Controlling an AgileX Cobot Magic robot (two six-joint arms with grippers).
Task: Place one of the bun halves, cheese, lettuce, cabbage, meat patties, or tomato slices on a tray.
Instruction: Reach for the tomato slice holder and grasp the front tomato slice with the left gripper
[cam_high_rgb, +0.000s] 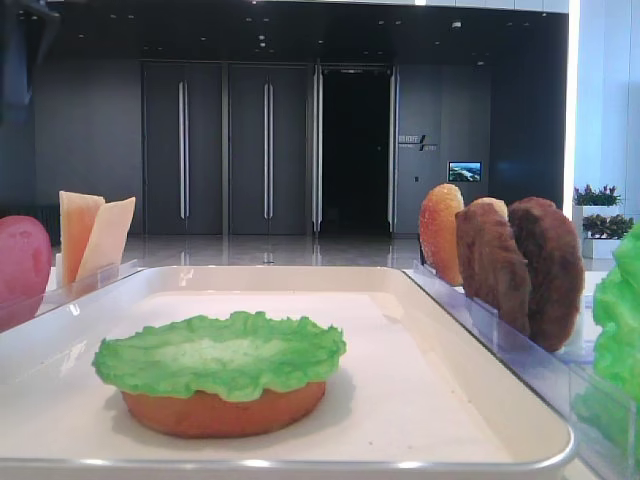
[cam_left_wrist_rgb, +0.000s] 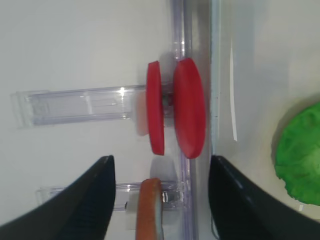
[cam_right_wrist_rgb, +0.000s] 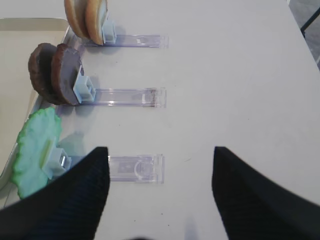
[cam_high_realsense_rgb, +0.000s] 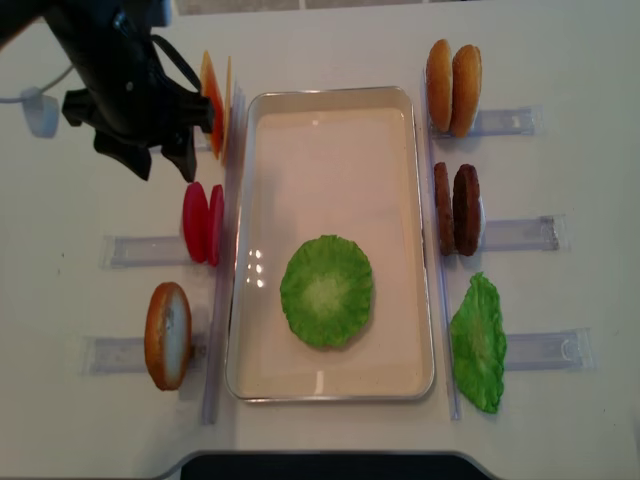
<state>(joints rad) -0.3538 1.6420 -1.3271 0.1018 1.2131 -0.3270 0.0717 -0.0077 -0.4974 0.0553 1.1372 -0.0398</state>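
The white tray (cam_high_realsense_rgb: 330, 170) lies mid-table. On it a green lettuce (cam_high_rgb: 220, 350) leaf rests on a bun half (cam_high_rgb: 220, 412). My left gripper (cam_left_wrist_rgb: 161, 160) is open to the left of the tray. A bun half stands edge-on in its holder between the fingers, touching neither. Two red tomato slices (cam_left_wrist_rgb: 189, 115) stand upright just ahead of it. My right gripper (cam_right_wrist_rgb: 160, 150) is open and empty over the table, above the bare end of a clear holder (cam_right_wrist_rgb: 135, 168) that carries another lettuce (cam_right_wrist_rgb: 35, 150) leaf.
Right of the tray, clear holders carry two bun halves (cam_high_realsense_rgb: 452, 75) and two meat patties (cam_high_realsense_rgb: 457, 208). Another bun half (cam_high_realsense_rgb: 167, 335) stands in a holder at the near left. The left arm (cam_high_realsense_rgb: 120, 90) hangs over the left of the table.
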